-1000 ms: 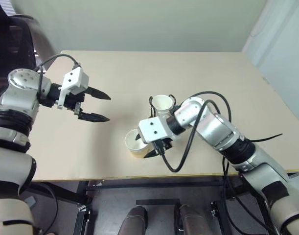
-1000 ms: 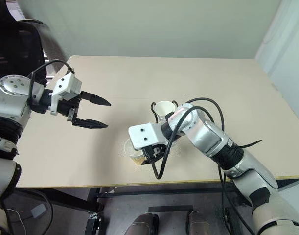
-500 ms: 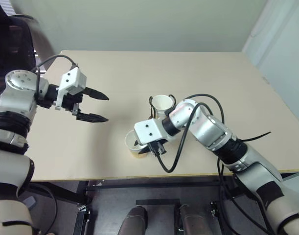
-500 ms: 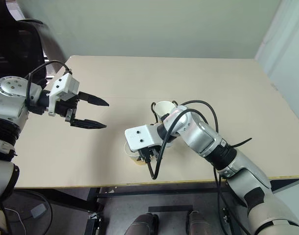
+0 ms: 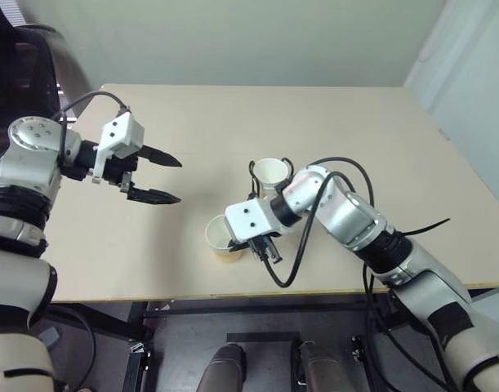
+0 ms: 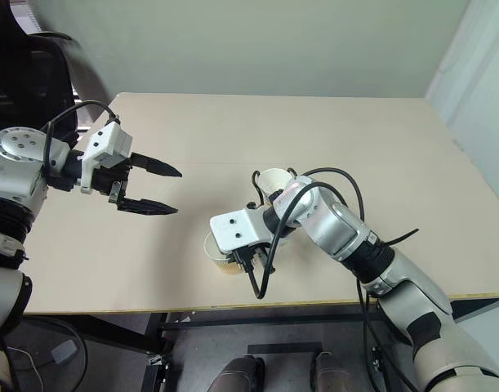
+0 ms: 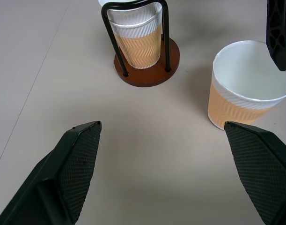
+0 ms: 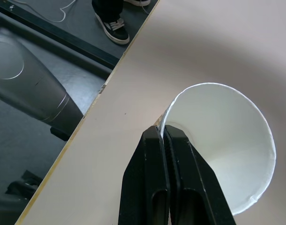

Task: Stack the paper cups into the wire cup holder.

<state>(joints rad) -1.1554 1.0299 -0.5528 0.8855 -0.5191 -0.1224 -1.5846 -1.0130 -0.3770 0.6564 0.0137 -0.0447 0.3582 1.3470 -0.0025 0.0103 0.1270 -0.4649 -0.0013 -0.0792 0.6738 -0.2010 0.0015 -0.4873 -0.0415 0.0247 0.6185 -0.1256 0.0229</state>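
- Right gripper (image 8: pixel 167 136): the fingers are pressed together on the rim wall of the free paper cup (image 5: pixel 219 237), one finger inside and one outside. The rim is pinched slightly out of round at the grip.
- Left gripper (image 5: pixel 155 175): the fingers are spread wide and hold nothing. It hovers over the table (image 5: pixel 355 139), well to the left of the cups.
- Free paper cup: it stands upright near the near edge of the table, just left of and nearer than the wire cup holder (image 7: pixel 147 70).
- Wire cup holder: it stands near mid-table, with stacked paper cups (image 7: pixel 135 42) already seated inside the wire loops.
- Handling, judged: the cup is very light, with a thin wall that gives under pressure. The rolled rim is its stiffest part, so a pinch across the rim wall is the sensible hold.
- Caution, judged: too much squeeze will crease the wall, and a tilted lift may let the cup swing from this one-sided grip.
- Change from one second ago: the right gripper's fingers were apart beside the cup and have now shut on its rim.
- Change from one second ago: the left gripper is in the same place, equally open. The holder and the cups in it have not moved.
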